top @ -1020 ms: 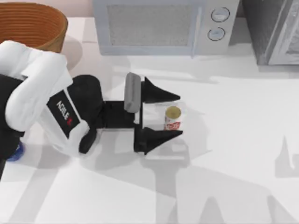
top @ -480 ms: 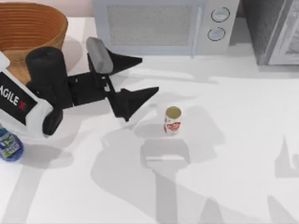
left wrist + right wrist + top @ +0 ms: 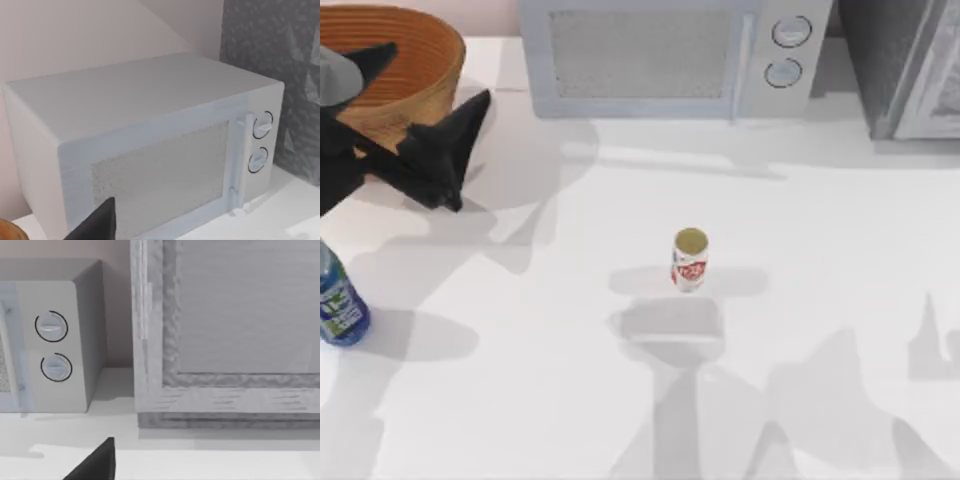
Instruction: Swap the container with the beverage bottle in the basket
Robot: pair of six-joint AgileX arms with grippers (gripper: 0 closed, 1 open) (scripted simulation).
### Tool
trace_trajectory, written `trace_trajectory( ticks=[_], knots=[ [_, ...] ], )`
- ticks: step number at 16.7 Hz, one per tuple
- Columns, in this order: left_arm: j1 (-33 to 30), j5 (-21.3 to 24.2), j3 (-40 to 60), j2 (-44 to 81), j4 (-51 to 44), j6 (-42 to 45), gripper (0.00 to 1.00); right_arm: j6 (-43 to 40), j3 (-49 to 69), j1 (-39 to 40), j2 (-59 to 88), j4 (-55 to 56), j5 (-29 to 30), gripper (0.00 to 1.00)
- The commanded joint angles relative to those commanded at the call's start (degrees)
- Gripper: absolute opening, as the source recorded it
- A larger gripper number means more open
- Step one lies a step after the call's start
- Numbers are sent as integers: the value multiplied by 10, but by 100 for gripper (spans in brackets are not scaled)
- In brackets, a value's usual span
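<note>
The container [image 3: 690,258], white with a red label and a gold top, stands upright alone near the middle of the table. Down at the left edge of the table stands the blue beverage bottle [image 3: 338,302], outside the basket. The wicker basket [image 3: 415,45] sits in the far left corner. My left gripper [image 3: 440,72] is open and holds nothing. It hovers over the basket's right rim, far to the left of the container. One black fingertip [image 3: 99,223] shows in the left wrist view. My right gripper [image 3: 97,465] is parked and faces the back wall.
A grey microwave [image 3: 660,55] stands along the back edge, right of the basket. A grey textured cabinet [image 3: 910,70] fills the back right corner. Bare white tabletop lies all around the container.
My left gripper, which stood open around the container, has drawn back left and toward the basket. The container has not moved. The bottle has come into sight as the arm cleared it.
</note>
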Motion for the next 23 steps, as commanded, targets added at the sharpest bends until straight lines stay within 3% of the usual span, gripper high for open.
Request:
trace_trajectory(
  ticks=[6,11,14,23],
  knots=[
    [44,-180,-169,-419,-207,-7,100,0,0,0,0,0,0,100],
    [56,-278,-266,-614,-317,-14,100,0,0,0,0,0,0,100],
    [57,-302,-289,-658,-343,-15,100,0,0,0,0,0,0,100],
    [63,-300,-295,-621,-312,-14,100,0,0,0,0,0,0,100]
  ],
)
